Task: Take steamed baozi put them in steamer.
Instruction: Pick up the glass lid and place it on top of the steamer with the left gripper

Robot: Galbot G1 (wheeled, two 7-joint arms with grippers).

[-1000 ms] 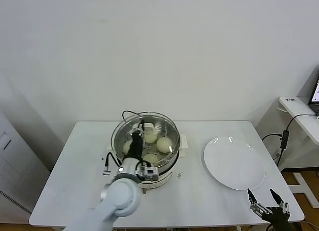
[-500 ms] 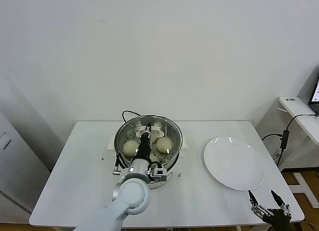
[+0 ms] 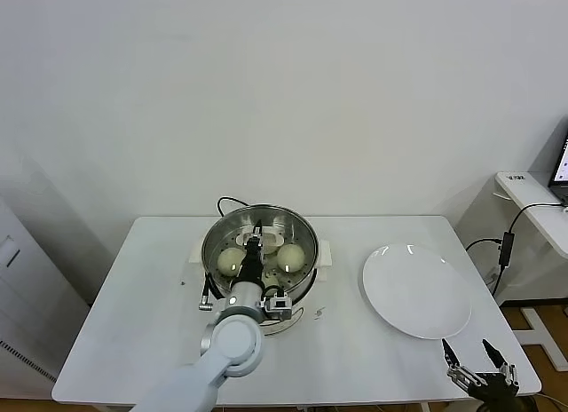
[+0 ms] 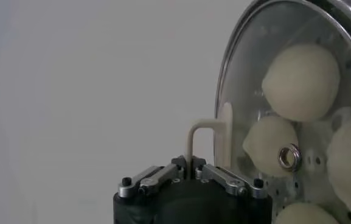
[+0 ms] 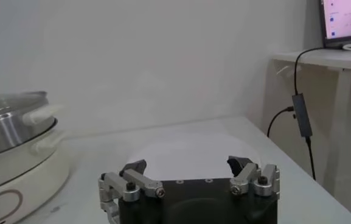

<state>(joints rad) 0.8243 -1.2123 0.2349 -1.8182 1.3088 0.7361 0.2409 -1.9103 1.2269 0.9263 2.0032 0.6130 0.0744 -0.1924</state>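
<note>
Baozi [image 3: 230,259] sit inside the steamer [image 3: 258,249] at the middle of the white table [image 3: 373,350] in the head view: one on the robot's left of the pot, another [image 3: 290,256] on its right, and more partly hidden behind the left gripper [image 3: 251,247]. That gripper reaches over the near rim, above the pot. Off to the right the white plate [image 3: 416,290] lies bare, well apart from the steamer. The right gripper [image 3: 474,362] hangs low by the table's near right corner, idle, fingers spread and grasping nothing.

From the left wrist, the left gripper [image 4: 193,165] is clenched on the white handle [image 4: 208,135] of a glass lid [image 4: 297,85]. Through the glass four baozi [image 4: 300,81] show on the perforated tray, so the lid is over the pot.

From the right wrist, the right gripper [image 5: 189,173] points across the table at the plate [image 5: 193,149], with the steamer [image 5: 17,143] off to one side.

By my reckoning the loading is done: plate cleared, buns in. Only seating the lid and letting go seems left.
</note>
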